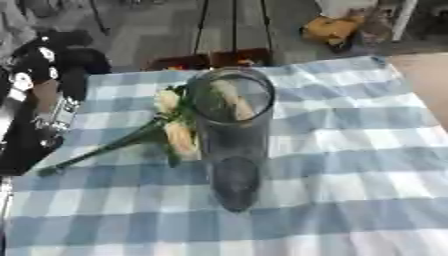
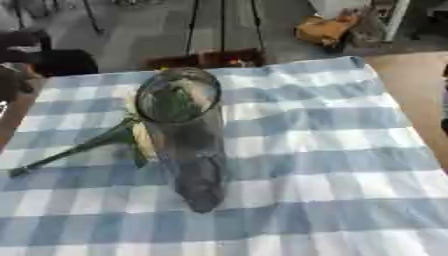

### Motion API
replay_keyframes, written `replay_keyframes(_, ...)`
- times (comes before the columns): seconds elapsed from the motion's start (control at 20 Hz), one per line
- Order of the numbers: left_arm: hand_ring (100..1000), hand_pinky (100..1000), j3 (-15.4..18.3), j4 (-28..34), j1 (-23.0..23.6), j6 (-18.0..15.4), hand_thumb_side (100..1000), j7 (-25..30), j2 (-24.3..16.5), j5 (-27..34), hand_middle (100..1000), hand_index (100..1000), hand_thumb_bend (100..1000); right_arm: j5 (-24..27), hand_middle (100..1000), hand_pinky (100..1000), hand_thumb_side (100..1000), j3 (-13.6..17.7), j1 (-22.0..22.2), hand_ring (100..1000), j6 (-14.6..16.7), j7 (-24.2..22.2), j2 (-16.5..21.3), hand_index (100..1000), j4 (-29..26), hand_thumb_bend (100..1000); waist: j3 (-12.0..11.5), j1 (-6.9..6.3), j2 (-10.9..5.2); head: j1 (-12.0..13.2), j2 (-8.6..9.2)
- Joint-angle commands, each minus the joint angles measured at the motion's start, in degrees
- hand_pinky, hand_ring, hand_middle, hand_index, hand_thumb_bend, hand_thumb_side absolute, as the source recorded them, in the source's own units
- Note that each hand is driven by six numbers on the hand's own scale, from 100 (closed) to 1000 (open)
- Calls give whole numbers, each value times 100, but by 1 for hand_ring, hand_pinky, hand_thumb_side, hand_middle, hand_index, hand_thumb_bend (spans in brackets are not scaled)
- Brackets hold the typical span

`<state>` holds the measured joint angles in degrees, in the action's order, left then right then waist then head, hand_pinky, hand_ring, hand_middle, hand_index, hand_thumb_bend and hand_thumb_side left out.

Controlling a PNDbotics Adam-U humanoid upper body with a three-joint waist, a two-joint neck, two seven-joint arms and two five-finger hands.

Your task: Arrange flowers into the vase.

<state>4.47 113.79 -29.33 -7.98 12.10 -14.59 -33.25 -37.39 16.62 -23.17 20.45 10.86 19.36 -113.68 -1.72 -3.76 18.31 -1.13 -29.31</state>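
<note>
A tall clear glass vase (image 1: 233,155) stands upright in the middle of the blue and white checked cloth (image 1: 350,165). Behind it and to its left lie flowers (image 1: 178,134) with pale cream blooms. Their green stems (image 1: 96,152) run flat across the cloth toward the lower left. One bloom shows through the glass, and I cannot tell whether it is inside the vase. My left hand (image 1: 42,117), black and silver, is at the left edge of the left eye view, apart from the stems. A sliver of my right hand shows at the right edge of the right eye view.
The bare wooden table top (image 2: 420,85) shows past the cloth's right edge. A dark red-brown box (image 1: 210,60) sits just beyond the far edge. A yellow object (image 1: 331,29) lies on the floor at the back right.
</note>
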Motion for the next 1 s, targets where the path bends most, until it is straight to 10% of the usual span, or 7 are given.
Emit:
replay_keyframes(0.05,765,498,52,80,-67,41,1000,-1,-95,-16,829,932,187,16,638,833,927,50,-37,814,4,-1,96,813,-91,100,-3,18,-127,-11,64)
replay_keyframes(0.5,757,503,104,80,-88,198,1000,-81,-143,-192,887,955,247,20,638,833,927,54,-30,814,-2,-3,88,813,-91,100,-8,21,-140,-24,72)
replay_keyframes(1.0,832,607,-90,80,-366,1305,1000,207,-803,-1225,950,1000,326,34,638,833,926,36,-20,814,0,-25,90,813,-91,100,29,3,-185,-106,9)
